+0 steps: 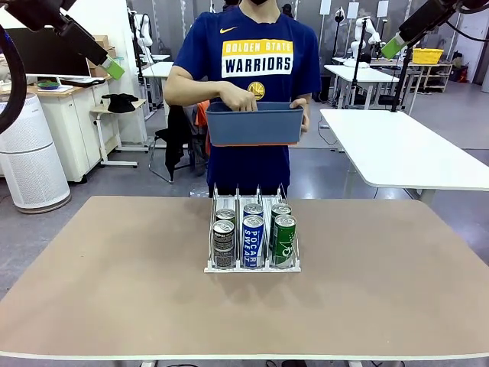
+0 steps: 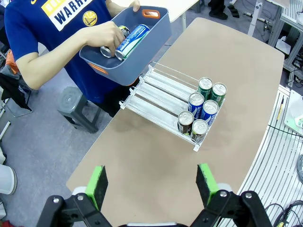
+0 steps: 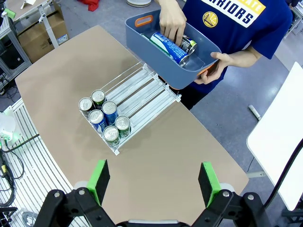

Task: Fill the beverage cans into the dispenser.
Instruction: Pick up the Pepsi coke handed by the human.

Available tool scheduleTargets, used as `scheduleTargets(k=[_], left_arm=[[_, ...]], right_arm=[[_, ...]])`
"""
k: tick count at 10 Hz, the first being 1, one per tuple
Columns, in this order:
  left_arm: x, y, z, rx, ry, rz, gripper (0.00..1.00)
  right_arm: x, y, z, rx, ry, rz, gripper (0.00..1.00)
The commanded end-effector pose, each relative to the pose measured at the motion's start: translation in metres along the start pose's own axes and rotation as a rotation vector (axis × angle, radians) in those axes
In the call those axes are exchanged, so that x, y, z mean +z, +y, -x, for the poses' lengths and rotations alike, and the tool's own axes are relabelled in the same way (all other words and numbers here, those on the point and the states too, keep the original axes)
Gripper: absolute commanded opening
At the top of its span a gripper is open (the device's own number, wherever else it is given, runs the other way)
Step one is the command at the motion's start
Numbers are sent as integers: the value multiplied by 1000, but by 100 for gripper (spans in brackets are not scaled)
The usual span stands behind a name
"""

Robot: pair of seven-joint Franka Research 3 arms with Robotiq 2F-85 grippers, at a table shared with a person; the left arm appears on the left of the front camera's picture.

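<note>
The clear three-lane dispenser (image 1: 238, 197) stands mid-table, and each lane holds two upright beverage cans at its near end: dark grey (image 1: 223, 243), blue (image 1: 252, 240) and green (image 1: 283, 239). Across the table a person holds a blue-grey tub (image 1: 254, 125) with one hand reaching inside. Within it lie more cans, one of them blue (image 3: 169, 47), and the hand grasps cans there (image 2: 132, 39). My left gripper (image 1: 114, 68) hangs open high at the upper left, my right gripper (image 1: 392, 47) open high at the upper right. In the wrist views each gripper (image 2: 151, 185) (image 3: 154, 183) spreads wide and empty, far above the dispenser (image 2: 160, 92) (image 3: 138, 97).
The brown table (image 1: 114, 290) has free surface left, right and in front of the dispenser. A grey stool (image 2: 75, 106) stands on the floor by the person. Another white table (image 1: 405, 149) lies beyond the far right edge.
</note>
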State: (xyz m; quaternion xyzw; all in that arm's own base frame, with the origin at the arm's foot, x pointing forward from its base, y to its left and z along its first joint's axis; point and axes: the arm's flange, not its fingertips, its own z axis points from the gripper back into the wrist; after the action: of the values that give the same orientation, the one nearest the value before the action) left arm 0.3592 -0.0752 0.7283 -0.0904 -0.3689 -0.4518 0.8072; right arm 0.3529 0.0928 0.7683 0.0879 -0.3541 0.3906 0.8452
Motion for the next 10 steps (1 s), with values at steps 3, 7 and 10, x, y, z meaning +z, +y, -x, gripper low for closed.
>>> scheduleTargets(k=[3, 7, 10], left_arm=[[0, 1, 2, 3, 8, -3, 100], [0, 1, 2, 3, 8, -3, 100], [0, 1, 2, 3, 8, -3, 100]], right_arm=[[1, 0, 0, -1, -1, 1, 100], [1, 0, 0, -1, -1, 1, 100], [1, 0, 0, -1, -1, 1, 100]])
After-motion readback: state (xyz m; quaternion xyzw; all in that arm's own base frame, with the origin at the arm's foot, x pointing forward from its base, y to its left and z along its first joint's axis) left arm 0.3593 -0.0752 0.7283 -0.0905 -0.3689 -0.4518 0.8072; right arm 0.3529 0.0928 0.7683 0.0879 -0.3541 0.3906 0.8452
